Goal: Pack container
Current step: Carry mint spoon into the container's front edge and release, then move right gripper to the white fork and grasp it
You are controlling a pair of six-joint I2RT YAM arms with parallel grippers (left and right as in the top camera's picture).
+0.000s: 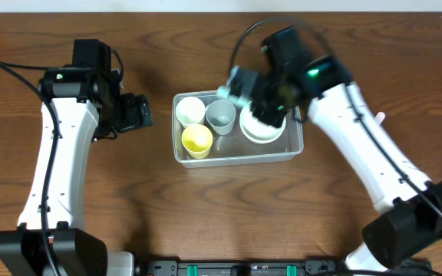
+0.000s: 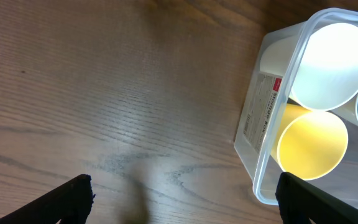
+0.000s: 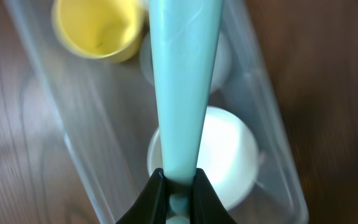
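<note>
The clear container point(image 1: 236, 158) sits mid-table and holds a white cup point(image 1: 190, 111), a grey cup point(image 1: 221, 115), a yellow cup point(image 1: 197, 140) and a white bowl point(image 1: 263, 132). My right gripper point(image 1: 255, 96) is shut on a light blue item point(image 1: 236, 80), seen edge-on, held above the bowl. In the right wrist view the jaws point(image 3: 180, 186) clamp the blue item point(image 3: 185, 81) over the white bowl point(image 3: 232, 149) inside the container point(image 3: 89, 143). My left gripper point(image 1: 140, 113) is open and empty, just left of the container point(image 2: 260, 124).
The left wrist view shows the open fingers point(image 2: 185, 199) over bare wood, with the white cup point(image 2: 331, 62) and yellow cup point(image 2: 312, 143) at the container's near end. The yellow cup point(image 3: 98, 28) also shows in the right wrist view.
</note>
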